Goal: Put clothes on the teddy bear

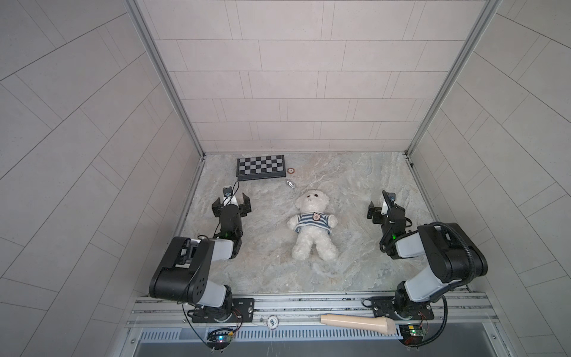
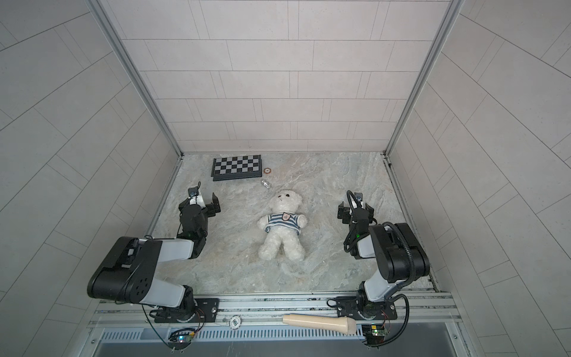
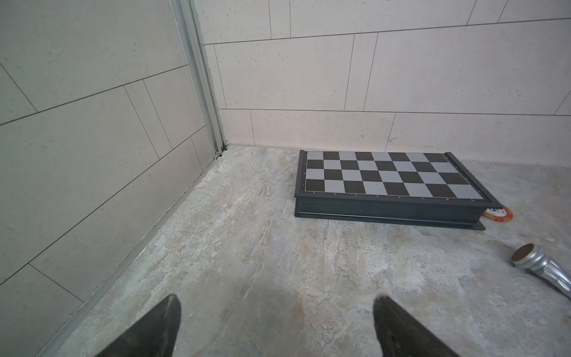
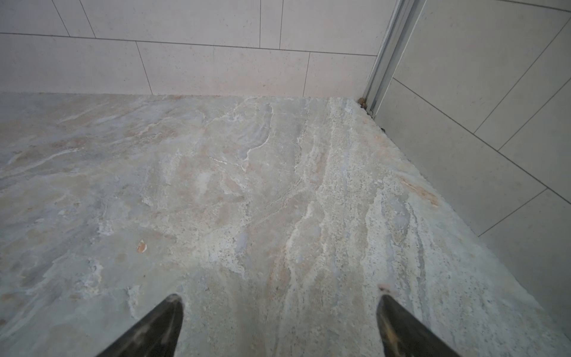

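The fluffy white teddy bear [image 1: 312, 225] [image 2: 282, 227] lies on its back in the middle of the stone table, head toward the back wall, wearing a blue-and-white striped shirt [image 1: 312, 221] with a badge on the chest. My left gripper [image 1: 231, 205] [image 2: 200, 204] hovers well to the bear's left, open and empty; its wrist view shows bare table between the fingertips [image 3: 173, 312] and the chessboard case beyond. My right gripper [image 1: 381, 206] [image 2: 355, 207] stands well to the bear's right, also open and empty [image 4: 279, 301]. Neither wrist view shows the bear.
A folded chessboard case [image 1: 261, 167] [image 3: 386, 185] lies at the back left, with an orange-rimmed disc [image 1: 290, 170] [image 3: 499, 214] beside it and a small silver piece [image 1: 290, 183] [image 3: 540, 269] lying nearer the bear's head. A beige handle-like object [image 1: 358, 322] rests on the front rail.
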